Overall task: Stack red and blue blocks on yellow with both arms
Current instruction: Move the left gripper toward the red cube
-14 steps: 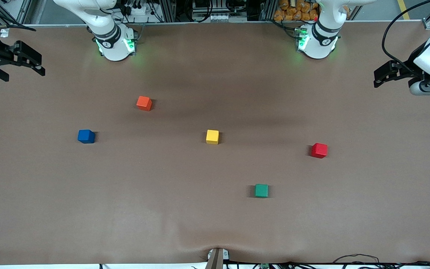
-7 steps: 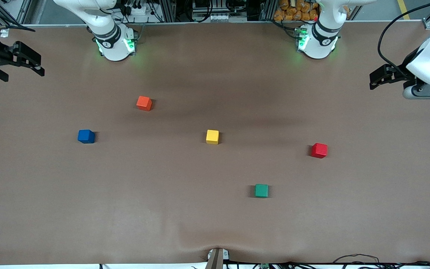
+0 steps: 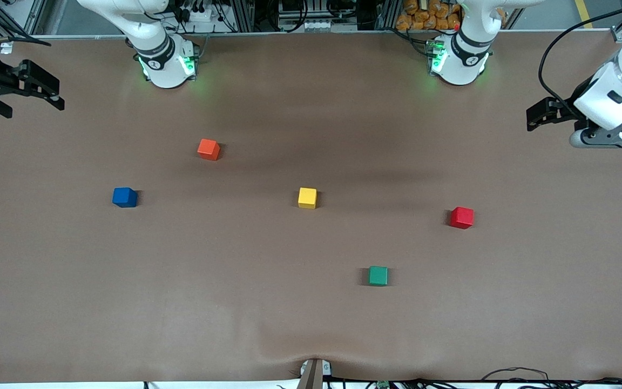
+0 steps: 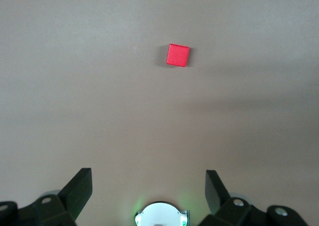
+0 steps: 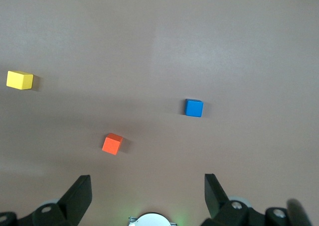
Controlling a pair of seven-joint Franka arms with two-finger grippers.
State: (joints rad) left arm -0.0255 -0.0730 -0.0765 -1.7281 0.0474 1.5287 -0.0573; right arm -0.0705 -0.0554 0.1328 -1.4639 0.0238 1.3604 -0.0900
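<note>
Brown table cover (image 3: 311,324) with 5 little cubes spread out on it, none stacked, all well apart. Using the yellow cube (image 3: 307,198) in the middle as the anchor: the blue cube (image 3: 124,197) sits toward the right arm's end from it at about the same depth, the red cube (image 3: 461,217) is toward the left arm's end and slightly nearer the front camera, the orange-red cube (image 3: 208,149) is farther from the camera toward the right arm's end, and the green cube (image 3: 378,275) is nearer the camera than yellow. The left gripper (image 3: 539,114) hangs over the table at the left arm's end, fingers spread wide, holding nothing. The right gripper (image 3: 38,86) is up at the right arm's end, fingers also apart, nothing in them.
</note>
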